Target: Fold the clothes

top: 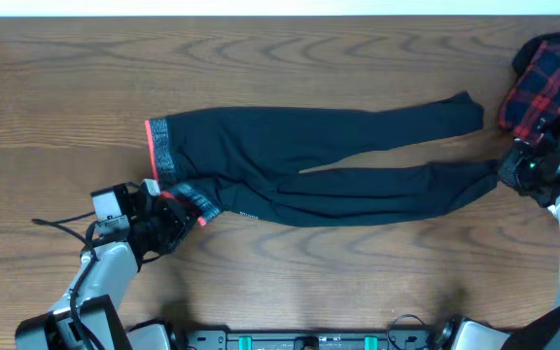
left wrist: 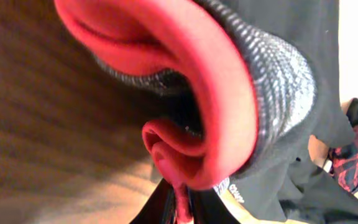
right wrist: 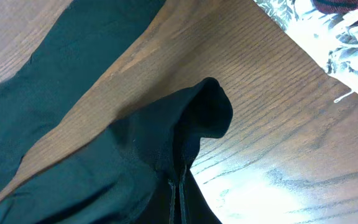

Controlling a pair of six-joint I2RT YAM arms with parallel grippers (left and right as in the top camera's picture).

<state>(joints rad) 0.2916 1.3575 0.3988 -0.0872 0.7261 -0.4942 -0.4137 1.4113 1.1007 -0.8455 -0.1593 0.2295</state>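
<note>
Trousers lay stretched full length on the table, leg ends reaching toward the plaid garment, waistband at the end farthest from it

Left gripper sat at the waistband corner farthest from the plaid garment. Its wrist view showed the red edging pinched between its fingers, so it was clamped on the trousers

Right gripper sat just beside the plaid garment, jaws together on the hem of one leg. The other leg's end lay loose, also near the plaid garment

Risks, as judged:
- The left hold looked to be on a thin roll of edging only, so a quick lift could pull it free
- Only one leg was held at the plaid-garment end. If that end was carried over, the free leg would likely trail and the fold come out skewed
- The legs were splayed apart, not stacked, which would cause a crooked crease

Surroundings: a white floral cloth lay next to the plaid garment, near the right gripper. Both crowded that arm — a wide swing there might snag or drag them. Nothing lay on the trousers themselves
</note>
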